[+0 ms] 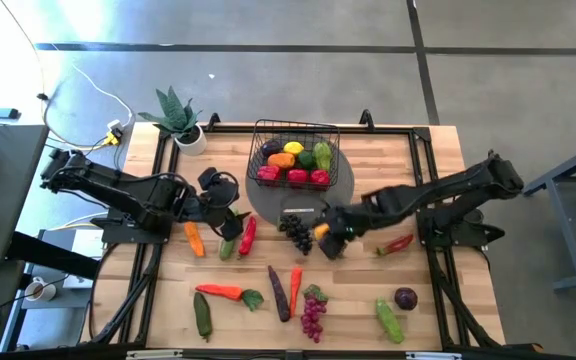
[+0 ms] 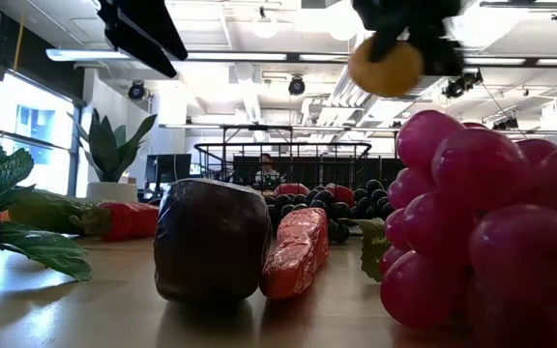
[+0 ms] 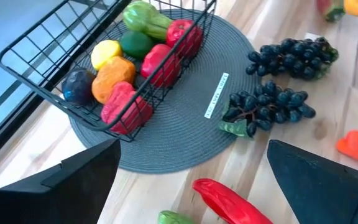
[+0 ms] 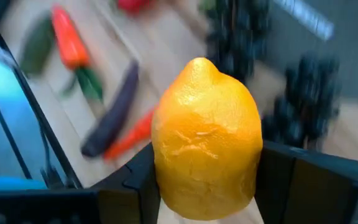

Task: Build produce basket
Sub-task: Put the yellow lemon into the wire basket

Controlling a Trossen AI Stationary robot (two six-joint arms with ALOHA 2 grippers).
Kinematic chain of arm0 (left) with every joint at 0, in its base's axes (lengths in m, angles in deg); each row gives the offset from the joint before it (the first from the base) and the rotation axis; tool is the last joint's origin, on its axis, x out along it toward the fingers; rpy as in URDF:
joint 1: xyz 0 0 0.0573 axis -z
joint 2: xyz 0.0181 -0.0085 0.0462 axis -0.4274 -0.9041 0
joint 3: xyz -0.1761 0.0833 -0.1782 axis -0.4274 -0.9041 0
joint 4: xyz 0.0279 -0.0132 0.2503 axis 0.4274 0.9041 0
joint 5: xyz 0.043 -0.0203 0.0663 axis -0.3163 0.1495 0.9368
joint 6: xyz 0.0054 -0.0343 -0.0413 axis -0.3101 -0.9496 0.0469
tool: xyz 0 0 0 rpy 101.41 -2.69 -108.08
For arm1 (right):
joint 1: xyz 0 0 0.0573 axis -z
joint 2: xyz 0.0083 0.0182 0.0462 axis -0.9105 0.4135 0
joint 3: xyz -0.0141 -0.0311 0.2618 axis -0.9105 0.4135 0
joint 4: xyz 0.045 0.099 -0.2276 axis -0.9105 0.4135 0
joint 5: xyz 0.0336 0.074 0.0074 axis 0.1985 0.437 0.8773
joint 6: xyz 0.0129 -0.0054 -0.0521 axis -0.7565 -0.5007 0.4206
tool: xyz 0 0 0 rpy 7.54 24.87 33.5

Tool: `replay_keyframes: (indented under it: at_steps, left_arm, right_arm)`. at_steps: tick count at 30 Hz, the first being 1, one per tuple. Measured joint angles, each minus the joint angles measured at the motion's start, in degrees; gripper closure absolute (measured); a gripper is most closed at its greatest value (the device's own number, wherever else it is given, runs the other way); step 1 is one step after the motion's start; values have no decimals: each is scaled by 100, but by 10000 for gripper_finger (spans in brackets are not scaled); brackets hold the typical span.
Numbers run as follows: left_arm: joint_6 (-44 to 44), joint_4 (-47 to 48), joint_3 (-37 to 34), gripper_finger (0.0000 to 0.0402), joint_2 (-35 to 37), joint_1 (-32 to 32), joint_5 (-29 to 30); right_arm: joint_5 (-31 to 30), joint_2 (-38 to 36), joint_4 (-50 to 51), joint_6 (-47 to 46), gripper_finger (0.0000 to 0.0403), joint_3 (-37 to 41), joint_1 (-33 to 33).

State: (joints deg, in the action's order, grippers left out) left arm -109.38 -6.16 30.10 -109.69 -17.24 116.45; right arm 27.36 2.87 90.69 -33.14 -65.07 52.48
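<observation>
The black wire basket [image 1: 296, 152] stands on a grey round mat [image 1: 343, 185] at the table's far middle, with several toy fruits in it; it also shows in the left wrist view [image 3: 73, 68]. My right gripper [image 1: 326, 233] is shut on a yellow lemon [image 4: 205, 137], lifted above the table near dark grapes [image 1: 296, 232]. My left gripper [image 1: 230, 222] is open and empty above a red pepper [image 1: 247, 234]. More produce lies along the table's near half. My right gripper pinches the lemon's two sides [image 4: 166, 168] between its two fingers. The lemon's pointed end [image 4: 199, 65] sticks out beyond the fingertips. In the low view the lemon [image 2: 385, 66] hangs clear, high above the table.
A potted spiky plant [image 1: 180, 118] stands at the far left corner. A carrot [image 1: 194, 239], eggplant [image 1: 280, 293], red-purple grapes [image 1: 312, 312], cucumbers [image 1: 389, 320] and a red chili [image 1: 396, 243] lie about the table.
</observation>
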Motion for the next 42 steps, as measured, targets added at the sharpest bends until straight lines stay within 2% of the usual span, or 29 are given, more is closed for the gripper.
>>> replay_keyframes:
  at_steps: [9,22,29,37,42]
  left_arm:
    - [0,-1,0,5,0,-377,-2]
    - [0,-118,0,5,0,-1025,47]
    - [0,-548,0,5,0,-1414,123]
    - [87,-834,2,5,0,-1872,127]
    - [90,-829,2,5,0,-2111,127]
  right_arm:
    - [-461,0,-785,974,242,-394,1058]
    - [-452,0,-1852,2697,242,-420,2626]
    - [-610,12,-2755,3561,242,-396,3444]
    - [-704,500,-3445,4625,242,-390,4015]
    - [-294,997,-3567,5157,242,-383,4165]
